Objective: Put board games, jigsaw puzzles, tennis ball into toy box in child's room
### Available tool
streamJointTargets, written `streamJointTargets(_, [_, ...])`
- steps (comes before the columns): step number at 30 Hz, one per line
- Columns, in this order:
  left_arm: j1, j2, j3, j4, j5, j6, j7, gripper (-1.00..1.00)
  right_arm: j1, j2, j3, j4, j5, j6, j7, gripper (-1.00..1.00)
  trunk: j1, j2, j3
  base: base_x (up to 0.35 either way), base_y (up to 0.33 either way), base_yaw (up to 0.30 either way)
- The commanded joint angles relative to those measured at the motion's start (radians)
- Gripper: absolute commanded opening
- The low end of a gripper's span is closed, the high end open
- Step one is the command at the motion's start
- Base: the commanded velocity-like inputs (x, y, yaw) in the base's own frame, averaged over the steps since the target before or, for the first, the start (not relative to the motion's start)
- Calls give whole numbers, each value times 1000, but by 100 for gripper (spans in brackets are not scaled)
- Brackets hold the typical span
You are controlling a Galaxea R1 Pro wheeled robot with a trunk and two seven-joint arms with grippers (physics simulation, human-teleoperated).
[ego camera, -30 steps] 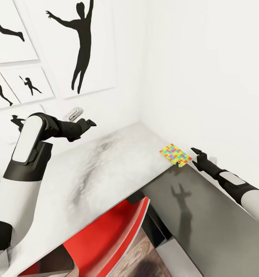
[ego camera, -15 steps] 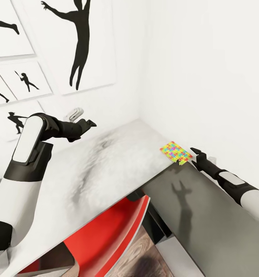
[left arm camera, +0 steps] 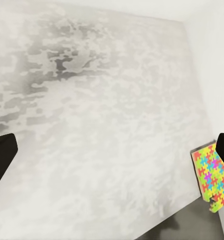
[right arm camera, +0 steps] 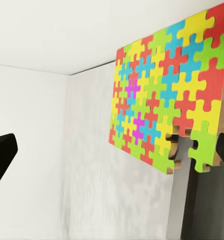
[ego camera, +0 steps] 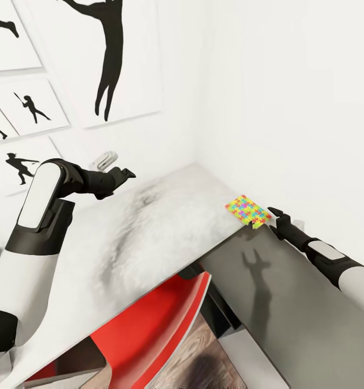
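One jigsaw puzzle (ego camera: 248, 211), a thin multicoloured square, lies at the right end of the table (ego camera: 149, 232), its corner hanging just over the edge. My right gripper (ego camera: 273, 218) is open, level with the tabletop, just off that end and a short gap from the puzzle. In the right wrist view the puzzle (right arm camera: 161, 100) sits close ahead, between the spread fingertips (right arm camera: 2, 155). My left gripper (ego camera: 129, 173) is open, held above the back of the table near the wall. Its wrist view looks down on the bare top and the puzzle (left arm camera: 211, 175).
A red chair (ego camera: 155, 324) is tucked under the table's front edge. The table's dark grey end panel (ego camera: 290, 302) drops below my right arm. White walls meet in a corner behind the table, with black silhouette pictures (ego camera: 109, 54) on the left wall.
The whole view has shifted a little; the wall pictures slid up and left. The gap between my right gripper and the puzzle has narrowed slightly. Both grippers stay open.
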Motion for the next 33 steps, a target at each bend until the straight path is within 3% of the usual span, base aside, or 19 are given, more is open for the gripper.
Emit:
streamJointTargets(1, [-2, 0, -1, -1, 7, 4, 9, 100, -1, -1, 7, 0, -11, 3, 4, 100, 1, -2, -3, 0, 0, 0])
streamJointTargets(33, [-2, 1, -3, 0, 6, 5, 11, 100, -1, -11, 7, -1, -11, -2, 5, 100, 1, -2, -55, 0, 0, 0])
